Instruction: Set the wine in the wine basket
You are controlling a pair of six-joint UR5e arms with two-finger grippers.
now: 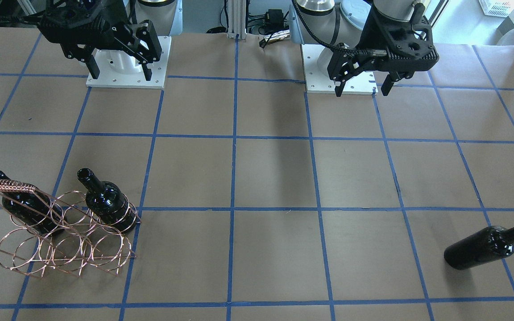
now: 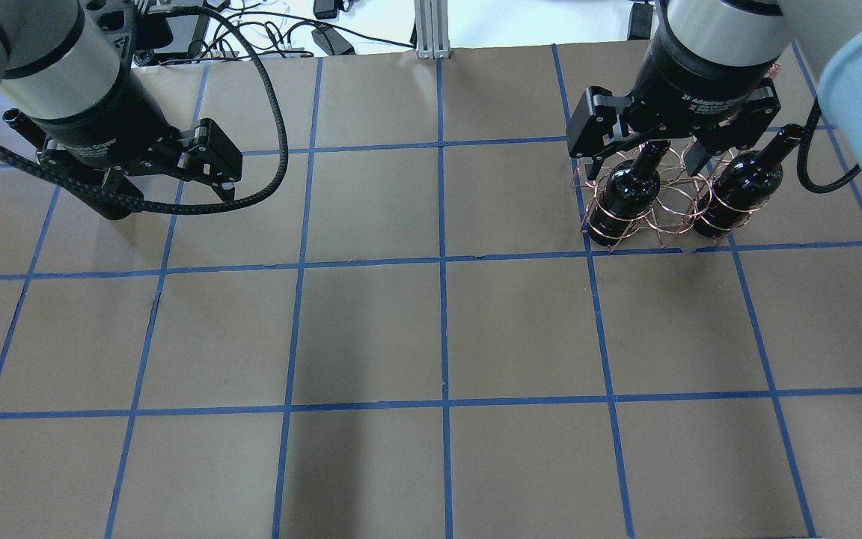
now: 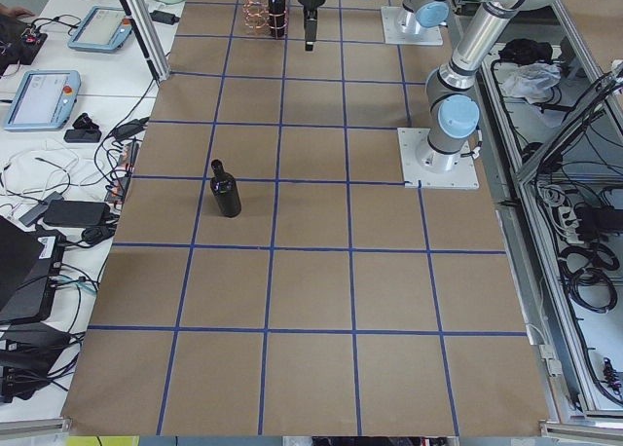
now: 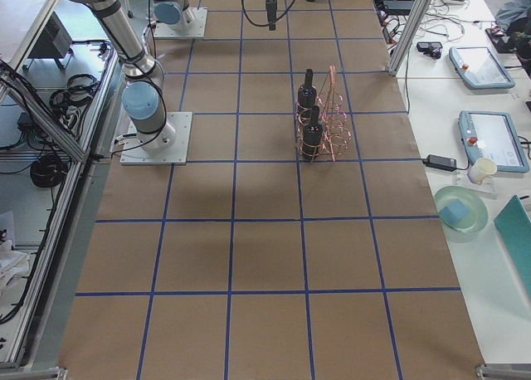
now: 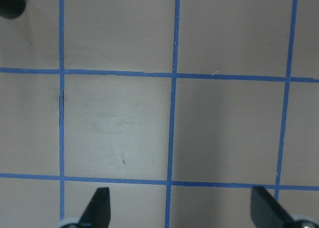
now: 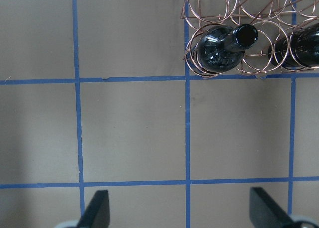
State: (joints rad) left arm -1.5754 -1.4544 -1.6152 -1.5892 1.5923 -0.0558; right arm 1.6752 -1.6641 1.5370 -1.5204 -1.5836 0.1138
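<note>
Toward the table's [image 1: 275,178] far edge, wine basket [image 1: 63,236] holds two bottles [image 1: 106,203].

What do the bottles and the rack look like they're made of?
Bottles: probably glass, near-black and glossy, with sharp bright highlights on the shoulders and bodies. Rack: thin metal wire, copper-coloured with a slight sheen, bent into see-through rings. Whether it is solid copper or only plated cannot be told.

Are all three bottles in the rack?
No, one bottle lies alone on the table, far from the rack, which holds only the other two bottles.
</note>
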